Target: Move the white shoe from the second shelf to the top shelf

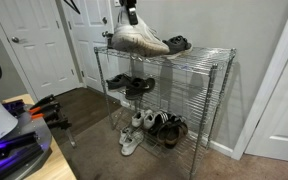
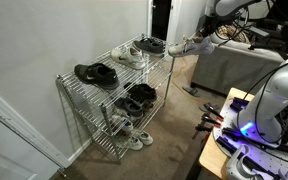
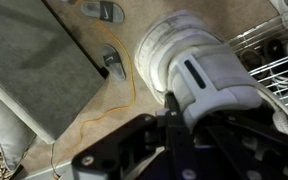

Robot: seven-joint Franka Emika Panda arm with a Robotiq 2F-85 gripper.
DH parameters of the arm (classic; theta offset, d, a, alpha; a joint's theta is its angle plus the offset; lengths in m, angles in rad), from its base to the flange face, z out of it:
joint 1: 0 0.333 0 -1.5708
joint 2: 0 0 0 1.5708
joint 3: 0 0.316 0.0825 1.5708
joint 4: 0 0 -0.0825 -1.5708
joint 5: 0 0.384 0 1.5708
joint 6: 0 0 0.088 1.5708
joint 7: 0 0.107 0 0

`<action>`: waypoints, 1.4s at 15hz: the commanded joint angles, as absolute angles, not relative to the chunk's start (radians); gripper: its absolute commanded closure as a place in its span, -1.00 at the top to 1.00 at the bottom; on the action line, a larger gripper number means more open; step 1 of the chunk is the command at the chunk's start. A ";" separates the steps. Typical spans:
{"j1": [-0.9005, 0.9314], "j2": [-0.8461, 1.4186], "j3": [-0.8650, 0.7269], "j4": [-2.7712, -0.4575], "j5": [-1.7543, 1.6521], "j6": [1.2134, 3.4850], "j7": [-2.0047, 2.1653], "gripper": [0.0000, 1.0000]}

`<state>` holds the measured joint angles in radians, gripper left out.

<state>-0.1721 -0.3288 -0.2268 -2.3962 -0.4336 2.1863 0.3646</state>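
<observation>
The white shoe (image 1: 139,41) is lifted at the far end of the top shelf (image 1: 202,53), level with it and partly past its edge over carpet. The hand (image 1: 131,18) is clamped on it from above. A black shoe (image 1: 177,43) lies just beside it.

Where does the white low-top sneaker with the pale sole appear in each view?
In an exterior view: white low-top sneaker, upper centre, before the chrome wire rack.
In an exterior view: the sneaker, upper right, beyond the rack.
Wrist view: the sneaker, centre; the rack, right edge.
Shared landmark: the rack.
</observation>
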 commanded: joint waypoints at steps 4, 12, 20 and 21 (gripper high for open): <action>-0.204 -0.376 -0.176 -2.437 -0.332 2.260 0.328 -0.92; -0.218 -0.348 -0.158 -2.422 -0.345 2.243 0.350 -0.92; -0.162 -0.405 -0.017 -2.429 -0.307 2.204 0.414 -0.90; -0.162 -0.401 0.002 -2.430 -0.304 2.212 0.455 -0.91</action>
<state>-0.1651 -0.3702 -0.0432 -2.4270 -0.3309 2.2229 0.3854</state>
